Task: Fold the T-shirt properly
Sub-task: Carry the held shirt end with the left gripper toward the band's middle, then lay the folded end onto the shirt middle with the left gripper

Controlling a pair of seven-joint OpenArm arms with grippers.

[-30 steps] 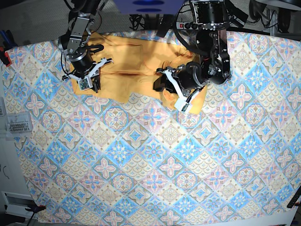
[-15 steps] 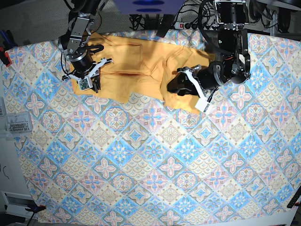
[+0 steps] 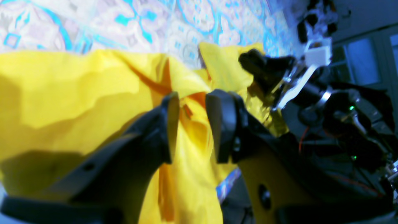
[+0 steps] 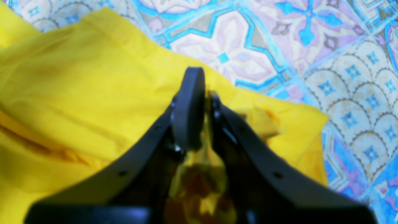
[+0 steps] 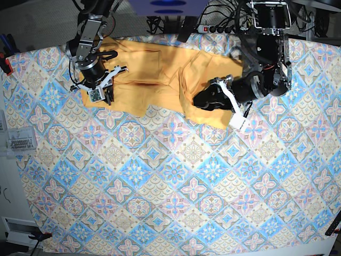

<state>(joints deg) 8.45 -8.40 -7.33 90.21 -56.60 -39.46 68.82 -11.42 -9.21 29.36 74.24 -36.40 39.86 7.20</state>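
The T-shirt (image 5: 154,74) lies crumpled along the far edge of the surface, spread on the tile-patterned cloth (image 5: 170,181) between the two arms. It is far from flat: ridges and a doubled-over flap run through its middle, and its near edge is uneven.

The right claw (image 4: 202,102) is pinched almost shut on a bunched fold of the yellow fabric at the shirt's end; in the base view the right claw (image 5: 98,90) sits low over that corner. The left claw (image 3: 192,124) stands at a narrow gap with no fabric between its two pads, so it does not hold the shirt, at the left claw (image 5: 205,100) position near the opposite end.

The step in hand looks like moving the empty left claw above the shirt while the right claw stays still at its end. To do it well, any pull on the shirt should be even and low over the cloth, so the thin fabric slides instead of lifting into new wrinkles. The left claw grips no layers now; if it gathers several and pulls hard, the inner layers may drag along and leave the flap doubled. The patterned cloth beneath could also ruck if the fabric is dragged too firmly.
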